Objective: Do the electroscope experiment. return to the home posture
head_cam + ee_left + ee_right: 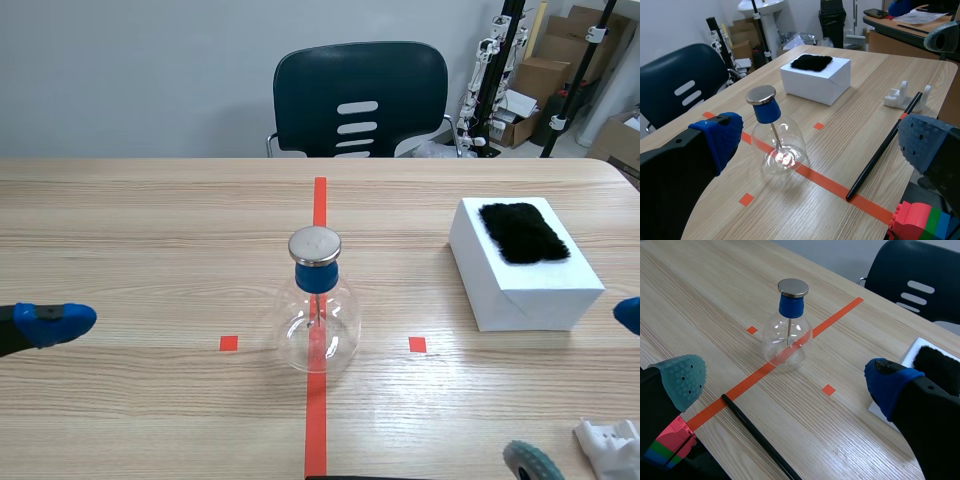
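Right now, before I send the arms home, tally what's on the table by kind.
Glass flask electroscope: 1
White box: 1
Black fur pad: 1
Black rod: 1
White plastic holder: 1
Coloured brick stack, at the near edge: 1
Total: 6

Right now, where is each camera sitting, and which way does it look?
Scene view: between the arms, facing across the table toward the chair; blue pads peek in at both edges.
Left wrist view: on the left arm, looking forward and down at the flask; its open left tool frames it.
Right wrist view: on the right arm, looking at the flask's other side; its open right tool shows.
Shared: both wrist views see the flask and black rod.
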Controlling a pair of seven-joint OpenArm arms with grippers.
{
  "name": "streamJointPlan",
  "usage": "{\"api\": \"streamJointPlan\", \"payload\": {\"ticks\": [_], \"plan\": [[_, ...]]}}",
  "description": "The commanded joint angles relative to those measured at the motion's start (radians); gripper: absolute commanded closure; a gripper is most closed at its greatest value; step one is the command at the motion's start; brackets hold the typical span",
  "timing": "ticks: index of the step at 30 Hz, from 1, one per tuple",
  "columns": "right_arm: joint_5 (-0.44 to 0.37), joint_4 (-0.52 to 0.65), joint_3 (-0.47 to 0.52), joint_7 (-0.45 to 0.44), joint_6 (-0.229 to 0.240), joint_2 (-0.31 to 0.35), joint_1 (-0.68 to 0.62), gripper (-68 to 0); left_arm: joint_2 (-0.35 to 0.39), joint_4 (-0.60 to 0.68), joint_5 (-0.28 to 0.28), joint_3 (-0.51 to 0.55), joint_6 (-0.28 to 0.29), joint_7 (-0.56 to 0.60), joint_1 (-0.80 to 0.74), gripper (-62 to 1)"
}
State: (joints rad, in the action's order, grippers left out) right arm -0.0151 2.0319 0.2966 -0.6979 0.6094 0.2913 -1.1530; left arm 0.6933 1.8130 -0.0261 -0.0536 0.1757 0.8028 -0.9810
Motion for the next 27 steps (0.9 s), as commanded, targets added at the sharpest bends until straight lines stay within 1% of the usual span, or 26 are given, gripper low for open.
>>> {"api": "streamJointPlan", "payload": {"ticks": [1,23,27], "plan": [[-0.014,0.015,0.000,-0.015,0.000,0.005,0.006,-67.9,-0.001,0.015,0.006,0.001,-0.002,0.008,-0.005,-62.3],[-0.014,0.015,0.000,-0.016,0.000,0.005,0.006,-67.9,0.000,0.013,0.005,0.001,-0.002,0.008,-0.002,-62.3],[-0.014,0.015,0.000,-0.015,0.000,0.005,0.006,-67.9,0.000,0.013,-0.010,0.001,-0.002,0.008,-0.002,-62.3]]}}
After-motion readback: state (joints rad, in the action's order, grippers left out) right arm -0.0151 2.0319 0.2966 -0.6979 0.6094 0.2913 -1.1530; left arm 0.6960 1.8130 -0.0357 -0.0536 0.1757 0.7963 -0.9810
